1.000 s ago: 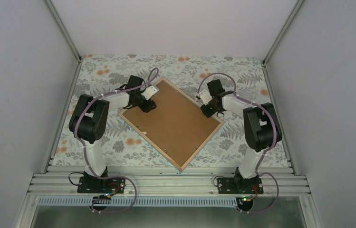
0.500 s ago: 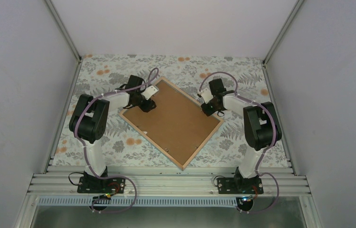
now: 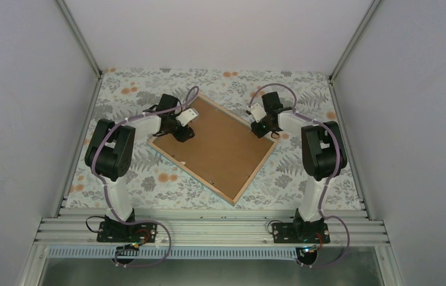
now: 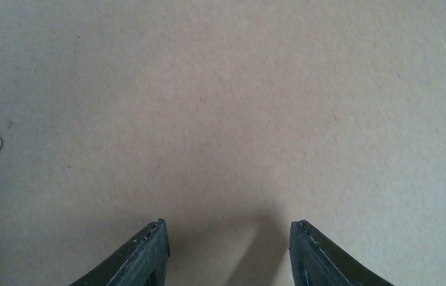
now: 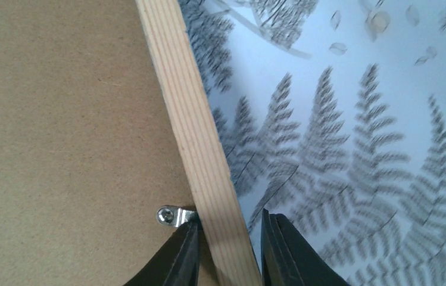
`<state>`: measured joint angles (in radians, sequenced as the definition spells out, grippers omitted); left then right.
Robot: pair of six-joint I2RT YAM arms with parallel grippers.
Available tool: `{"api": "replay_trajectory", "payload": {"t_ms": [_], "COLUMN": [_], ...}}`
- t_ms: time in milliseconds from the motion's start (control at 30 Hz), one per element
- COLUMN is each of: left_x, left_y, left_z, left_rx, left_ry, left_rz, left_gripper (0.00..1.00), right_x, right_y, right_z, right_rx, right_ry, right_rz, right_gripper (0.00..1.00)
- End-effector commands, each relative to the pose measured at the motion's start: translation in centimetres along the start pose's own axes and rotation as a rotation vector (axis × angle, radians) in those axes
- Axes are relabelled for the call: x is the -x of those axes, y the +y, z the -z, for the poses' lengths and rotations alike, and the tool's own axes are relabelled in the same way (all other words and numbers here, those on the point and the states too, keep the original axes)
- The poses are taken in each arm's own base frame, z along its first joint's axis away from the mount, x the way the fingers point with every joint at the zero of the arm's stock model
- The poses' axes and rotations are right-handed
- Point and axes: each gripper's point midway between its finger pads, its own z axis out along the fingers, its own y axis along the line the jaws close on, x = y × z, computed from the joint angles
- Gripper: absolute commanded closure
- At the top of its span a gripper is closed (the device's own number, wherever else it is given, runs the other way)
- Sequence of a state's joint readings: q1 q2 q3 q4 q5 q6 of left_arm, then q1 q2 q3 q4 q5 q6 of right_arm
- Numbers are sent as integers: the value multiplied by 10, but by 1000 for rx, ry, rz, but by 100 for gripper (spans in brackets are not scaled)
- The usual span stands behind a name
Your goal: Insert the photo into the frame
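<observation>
Our right hand [image 5: 230,223] clamped the frame [image 5: 184,107] beside a clip [image 5: 170,215]; our left hand [image 4: 228,225], fingers apart, hung over the board [image 4: 220,107]. We needed slow, flat turning.

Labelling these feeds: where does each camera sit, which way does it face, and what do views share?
Top external: high behind the arm bases, looking down on the table, frame and both arms.
Left wrist: on the left arm, facing down at the backing board; left gripper's fingertips show.
Right wrist: on the right arm, facing down at the frame's edge, right gripper straddling it.
All three share the backing board.
</observation>
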<state>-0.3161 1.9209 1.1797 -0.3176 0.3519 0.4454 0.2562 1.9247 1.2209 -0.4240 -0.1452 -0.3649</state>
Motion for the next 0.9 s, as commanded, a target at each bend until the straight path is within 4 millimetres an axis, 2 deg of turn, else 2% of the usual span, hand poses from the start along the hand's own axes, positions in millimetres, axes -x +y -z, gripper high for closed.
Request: {"api": "replay_trajectory", "payload": {"t_ms": [0,200,333,500,633,733,867], "left_x": [-1,-21,-36,-59,-72,-65,-37], "left_y": [7,-5,-23,-51,-72,-77,-85], "left_z": [16,12,9,8,11,21,41], "left_rx": [4,-34,-92,-144,-188,-189,-193], "left_ry": [-8,29,50,90,104,66,-16], "left_rz": [-7,-18,-19,-40,-66,-96,-210], "left_gripper": [48,48,48,48,49,48,45], "right_x": [3,41,59,54,54,59,60], "right_y": [-26,-45,-48,-39,-32,-25,-9], "right_z": [-17,-23,-24,-20,1,23,54], "right_rx": [-59,-83,-70,-35,-19,0,67], "right_ry": [19,-29,-56,-60,-90,-121,-152], "right_rz": [29,32,11,-21,-23,-22,-9], "right_gripper": [72,62,59,56,46,42,38]}}
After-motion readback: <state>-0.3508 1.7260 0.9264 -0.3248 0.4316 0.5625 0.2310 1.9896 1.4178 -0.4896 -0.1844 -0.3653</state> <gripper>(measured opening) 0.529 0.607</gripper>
